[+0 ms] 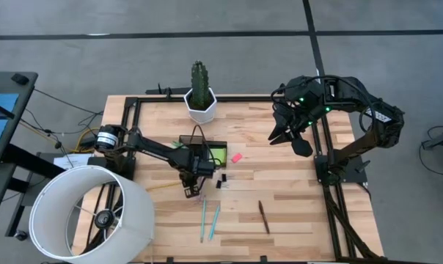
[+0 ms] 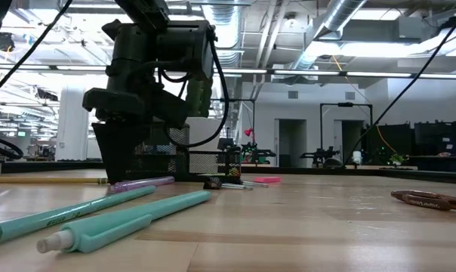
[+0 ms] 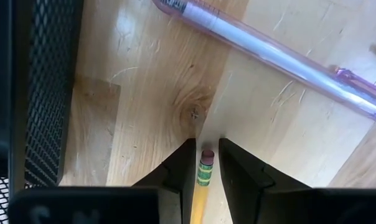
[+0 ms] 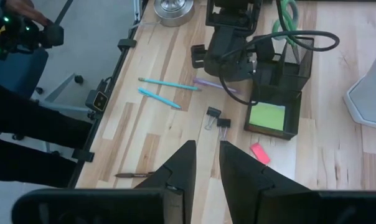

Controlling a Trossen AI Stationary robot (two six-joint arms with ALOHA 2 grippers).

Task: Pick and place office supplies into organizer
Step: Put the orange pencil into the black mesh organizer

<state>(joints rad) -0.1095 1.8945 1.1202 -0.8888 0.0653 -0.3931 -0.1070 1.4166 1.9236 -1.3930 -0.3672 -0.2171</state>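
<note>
A yellow pencil (image 2: 47, 180) lies on the table in front of the black organizer (image 1: 207, 150). My left gripper (image 3: 205, 163) points down over the pencil's eraser end and is partly open around it. A purple pen (image 3: 275, 56) lies just beyond the fingers. The organizer holds a lime-green sticky pad (image 4: 267, 116) and green-handled scissors (image 4: 286, 18). Two teal pens (image 1: 210, 218), a dark pen (image 1: 264, 217), black binder clips (image 4: 216, 119) and a pink eraser (image 4: 259, 152) lie flat on the wood. My right gripper (image 4: 206, 158) hangs high over the table's far right, partly open and holding nothing. My left gripper has the pencil between its two fingers at the green ferrule (image 3: 205, 177), just behind the pink eraser tip. The fingers come from above, pointing down, and lie across the pencil. The pencil lies level on the table, its shaft running toward the table's left edge.
A white hexagonal cactus pot (image 1: 201, 104) stands at the far edge behind the organizer. A large white lamp shade (image 1: 89, 213) covers the near left corner. Bare wood shows between the dark pen and the right arm's base (image 1: 339, 172).
</note>
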